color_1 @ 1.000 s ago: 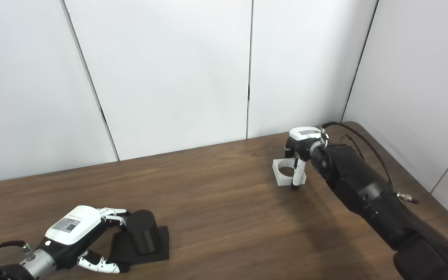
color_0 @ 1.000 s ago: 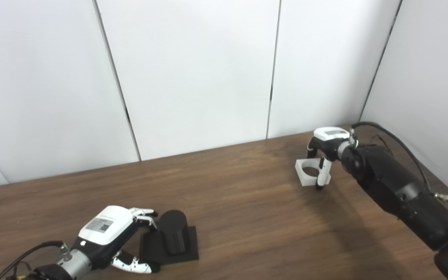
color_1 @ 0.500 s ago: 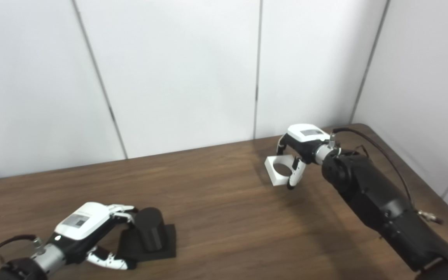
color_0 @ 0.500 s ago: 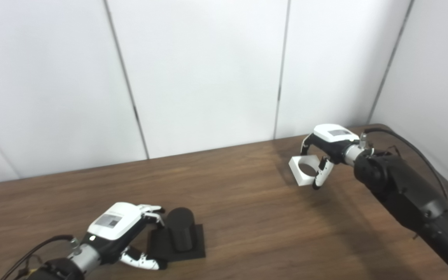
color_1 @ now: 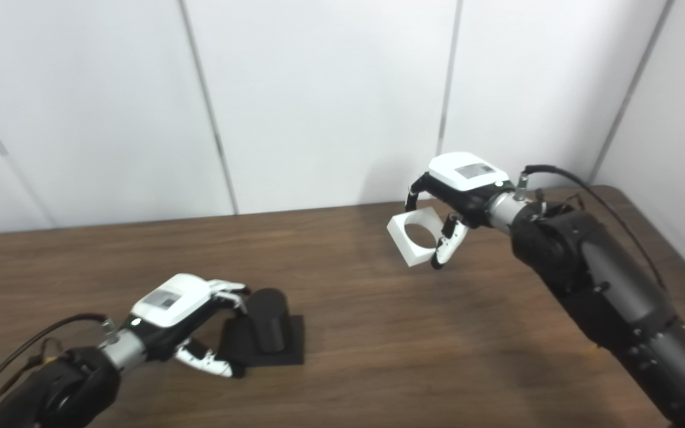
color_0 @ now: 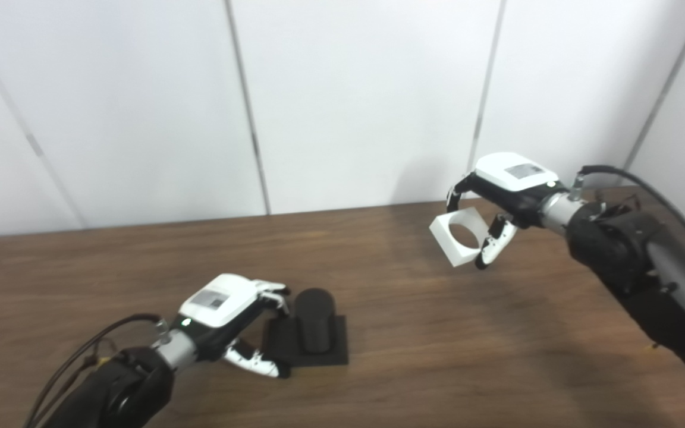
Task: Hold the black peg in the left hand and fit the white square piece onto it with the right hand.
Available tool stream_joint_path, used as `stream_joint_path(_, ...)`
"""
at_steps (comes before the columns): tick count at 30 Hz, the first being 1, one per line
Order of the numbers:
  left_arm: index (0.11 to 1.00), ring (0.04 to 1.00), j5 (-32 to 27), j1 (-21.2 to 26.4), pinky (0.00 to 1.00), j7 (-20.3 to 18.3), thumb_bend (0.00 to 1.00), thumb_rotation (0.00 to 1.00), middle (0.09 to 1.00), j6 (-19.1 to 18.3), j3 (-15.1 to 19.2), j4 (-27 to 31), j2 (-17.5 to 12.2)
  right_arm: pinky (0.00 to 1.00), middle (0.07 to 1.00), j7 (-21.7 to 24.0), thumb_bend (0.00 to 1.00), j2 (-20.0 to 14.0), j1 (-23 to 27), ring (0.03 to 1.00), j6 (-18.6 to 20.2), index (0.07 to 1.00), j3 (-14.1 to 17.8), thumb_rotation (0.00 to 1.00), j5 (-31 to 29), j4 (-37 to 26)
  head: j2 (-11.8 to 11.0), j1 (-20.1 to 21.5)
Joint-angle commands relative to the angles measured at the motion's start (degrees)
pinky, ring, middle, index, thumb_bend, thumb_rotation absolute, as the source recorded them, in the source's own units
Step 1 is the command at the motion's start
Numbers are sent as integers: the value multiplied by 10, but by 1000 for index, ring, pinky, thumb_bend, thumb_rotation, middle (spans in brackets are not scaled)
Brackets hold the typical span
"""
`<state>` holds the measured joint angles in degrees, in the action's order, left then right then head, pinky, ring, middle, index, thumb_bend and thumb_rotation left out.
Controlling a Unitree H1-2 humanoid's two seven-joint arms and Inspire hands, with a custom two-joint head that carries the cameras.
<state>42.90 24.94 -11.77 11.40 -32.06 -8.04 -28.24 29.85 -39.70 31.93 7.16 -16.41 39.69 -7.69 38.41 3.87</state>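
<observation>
Your right hand (color_0: 506, 196) is closed on the white square piece (color_0: 460, 236). The fingers curl over its top edge and the thumb (color_0: 493, 249) presses on its near side. The piece is up in the air above the brown table (color_0: 414, 333), tilted, so you can look right through its round hole. Your left hand (color_0: 223, 315) is down low on the table, beside the black peg (color_0: 314, 318). Its fingers (color_0: 271, 291) reach toward the top of the peg and its thumb (color_0: 256, 362) lies by the edge of the flat black base (color_0: 333, 351) under the peg. The fingers are beside the peg, not around it, and they do not squeeze it. The peg stands straight up on its base, which looks flat on the table. The white piece and the peg are well apart, the piece far to the right near the white wall (color_0: 366, 101).
</observation>
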Motion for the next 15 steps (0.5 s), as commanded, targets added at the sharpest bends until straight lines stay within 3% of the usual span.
stream_joint_path(1,488,855,37,-21,765,-46,523,73,869,-2,-39,-26,14,743,762,5,521,-2,31,825,-12,480,9,129,-5,-27,3,-12)
stream_joint_path(15,488,874,37,-12,783,-66,522,77,879,-23,-47,-23,26,719,758,62,521,48,58,819,-24,479,-4,131,-16,-91,11,-47)
